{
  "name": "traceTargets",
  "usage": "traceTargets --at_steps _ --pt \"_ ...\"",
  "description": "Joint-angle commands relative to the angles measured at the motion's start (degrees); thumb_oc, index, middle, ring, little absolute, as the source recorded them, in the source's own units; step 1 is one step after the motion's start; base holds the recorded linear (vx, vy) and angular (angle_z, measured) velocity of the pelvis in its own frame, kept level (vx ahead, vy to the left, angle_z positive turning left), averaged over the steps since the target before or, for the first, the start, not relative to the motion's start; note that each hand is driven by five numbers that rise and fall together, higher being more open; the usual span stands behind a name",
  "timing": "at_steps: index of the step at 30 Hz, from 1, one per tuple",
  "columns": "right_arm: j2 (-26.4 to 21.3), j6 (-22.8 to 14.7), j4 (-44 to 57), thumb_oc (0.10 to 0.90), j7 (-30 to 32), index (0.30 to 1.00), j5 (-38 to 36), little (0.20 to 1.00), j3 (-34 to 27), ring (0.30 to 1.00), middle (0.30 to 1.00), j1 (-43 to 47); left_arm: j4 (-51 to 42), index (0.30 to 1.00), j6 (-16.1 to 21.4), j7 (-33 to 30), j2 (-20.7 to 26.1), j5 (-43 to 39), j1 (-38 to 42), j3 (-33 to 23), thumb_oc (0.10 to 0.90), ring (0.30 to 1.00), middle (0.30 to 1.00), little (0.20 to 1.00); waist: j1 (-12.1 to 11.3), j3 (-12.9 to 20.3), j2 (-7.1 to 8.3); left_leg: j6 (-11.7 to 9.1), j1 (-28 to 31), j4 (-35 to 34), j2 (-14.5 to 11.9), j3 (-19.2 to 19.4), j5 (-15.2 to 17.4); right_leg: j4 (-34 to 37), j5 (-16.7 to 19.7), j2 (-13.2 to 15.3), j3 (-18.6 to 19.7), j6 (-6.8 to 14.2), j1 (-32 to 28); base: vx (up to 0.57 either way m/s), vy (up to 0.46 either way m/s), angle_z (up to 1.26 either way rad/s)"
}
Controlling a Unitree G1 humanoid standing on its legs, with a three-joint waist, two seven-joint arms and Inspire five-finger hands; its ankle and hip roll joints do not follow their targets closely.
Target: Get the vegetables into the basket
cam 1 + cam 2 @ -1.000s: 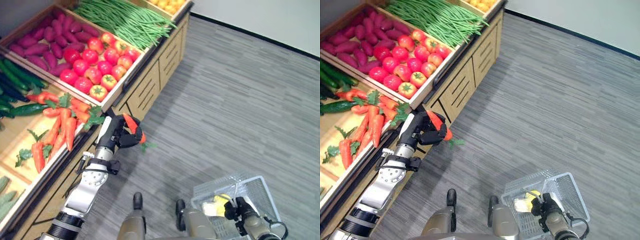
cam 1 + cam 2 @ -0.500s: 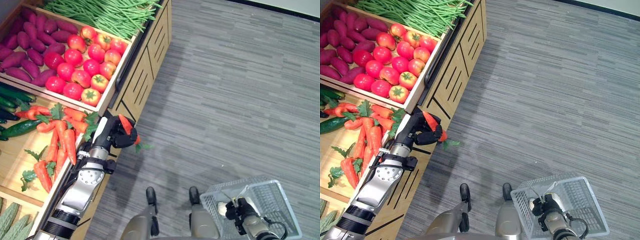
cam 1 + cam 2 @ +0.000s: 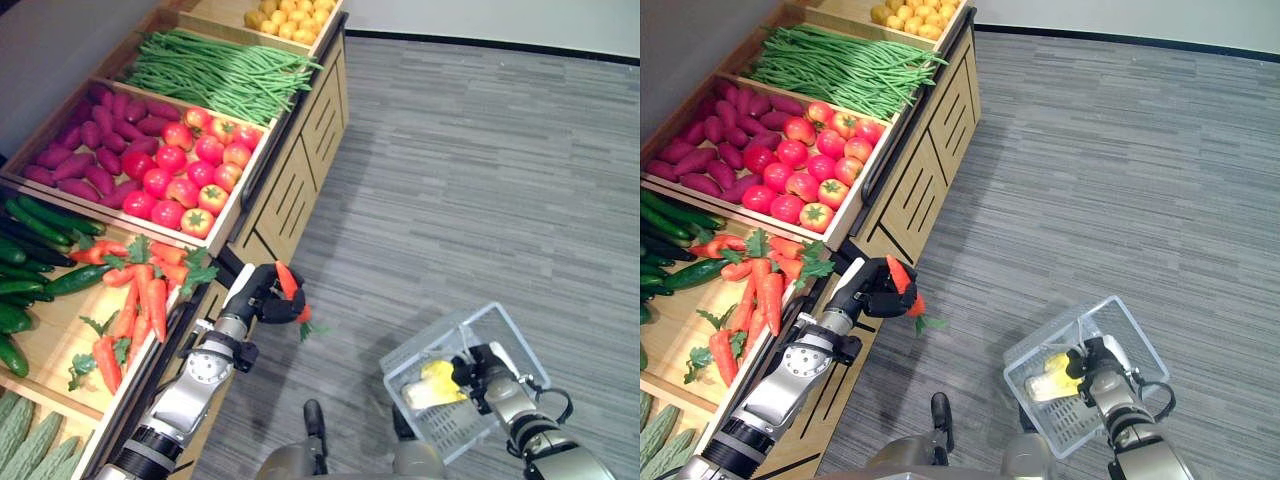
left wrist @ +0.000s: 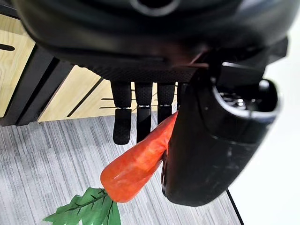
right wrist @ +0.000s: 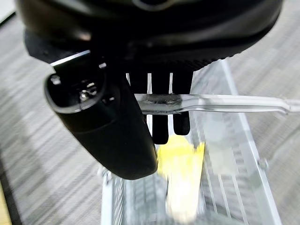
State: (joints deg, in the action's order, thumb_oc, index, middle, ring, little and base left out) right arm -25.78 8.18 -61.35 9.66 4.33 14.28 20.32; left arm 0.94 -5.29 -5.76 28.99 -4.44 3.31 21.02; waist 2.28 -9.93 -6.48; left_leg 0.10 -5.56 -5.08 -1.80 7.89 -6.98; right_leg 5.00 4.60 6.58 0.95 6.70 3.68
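Note:
My left hand (image 3: 262, 298) is shut on an orange carrot (image 3: 291, 290) with green leaves, held in the air beside the front of the wooden stand; the left wrist view has the carrot (image 4: 137, 165) pinched between thumb and fingers. My right hand (image 3: 482, 371) is shut on the clear handle (image 5: 220, 102) of a white wire basket (image 3: 514, 345), which hangs low at the right above the floor. A yellow vegetable (image 3: 1054, 378) lies inside the basket. More carrots (image 3: 138, 296) lie in a tray on the stand.
The wooden stand (image 3: 300, 170) runs along the left with trays of tomatoes (image 3: 185, 173), purple sweet potatoes (image 3: 88, 147), green beans (image 3: 225, 72), cucumbers (image 3: 30, 260) and yellow produce (image 3: 290, 15). Grey striped floor (image 3: 480, 180) spreads open to the right.
The camera view has shifted. My left hand still holds the carrot beside the stand. The basket now tilts so that the yellow vegetable inside shows.

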Motion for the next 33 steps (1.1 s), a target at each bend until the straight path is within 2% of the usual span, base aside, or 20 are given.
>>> traceTargets --at_steps 1,7,9,15,23,33 --pt "-2.9 -1.6 -1.5 0.400 2.2 0.300 -2.6 0.300 3.2 0.300 0.300 10.9 -2.2 0.300 4.5 0.3 3.5 2.8 8.0 0.2 0.400 0.300 0.300 0.300 -2.1 2.9 3.27 0.7 2.2 0.1 1.2 -0.1 8.0 0.0 -2.6 0.6 -3.5 -1.1 1.1 -0.03 -0.041 0.03" --pt "-2.8 -1.7 -3.0 0.400 1.9 0.300 -3.9 0.300 7.2 0.300 0.300 20.6 -0.5 0.300 4.2 0.4 5.0 5.6 12.4 3.5 0.400 0.300 0.300 0.300 -2.8 3.1 1.76 0.3 1.4 0.1 1.1 0.0 7.4 0.0 -2.2 0.6 -3.5 -1.3 1.8 -0.02 -0.040 0.04" --pt "-2.5 -1.5 -3.4 0.400 1.4 0.300 -3.4 0.300 10.1 0.300 0.300 26.6 1.3 0.300 3.7 0.3 6.9 10.2 16.3 6.1 0.400 0.300 0.300 0.300 -2.9 3.1 0.88 0.2 1.2 0.1 1.1 0.2 7.1 0.0 -1.9 0.5 -3.2 -1.3 2.2 -0.03 -0.047 0.04" --pt "0.2 -1.3 -4.2 0.400 0.9 0.300 -1.2 0.300 15.4 0.300 0.300 36.2 5.3 0.300 2.8 -1.1 6.8 16.5 24.6 11.5 0.400 0.300 0.300 0.300 -2.4 2.9 -0.70 -0.2 0.3 0.1 1.0 0.9 6.4 0.0 -1.3 0.4 -2.4 -1.2 3.5 -0.04 -0.039 -0.02" --pt "5.8 -2.5 -6.5 0.400 1.8 0.300 0.3 0.300 19.6 0.300 0.300 44.7 11.5 0.300 3.2 -1.3 0.9 20.9 35.7 20.9 0.400 0.300 0.300 0.300 -1.9 2.9 -4.35 -0.9 -2.0 0.1 1.3 1.4 5.4 0.0 -0.6 0.8 -1.7 -1.0 5.9 -0.04 -0.034 -0.05" --pt "13.0 -3.5 1.1 0.400 3.9 0.300 1.5 0.300 23.0 0.300 0.300 44.8 22.4 0.300 1.4 -3.0 -9.1 26.7 43.6 26.8 0.400 0.300 0.300 0.300 0.1 1.5 -8.15 -1.3 -5.1 0.1 1.3 3.3 4.3 0.0 0.9 0.8 0.8 -0.8 10.1 -0.02 -0.042 -0.12"
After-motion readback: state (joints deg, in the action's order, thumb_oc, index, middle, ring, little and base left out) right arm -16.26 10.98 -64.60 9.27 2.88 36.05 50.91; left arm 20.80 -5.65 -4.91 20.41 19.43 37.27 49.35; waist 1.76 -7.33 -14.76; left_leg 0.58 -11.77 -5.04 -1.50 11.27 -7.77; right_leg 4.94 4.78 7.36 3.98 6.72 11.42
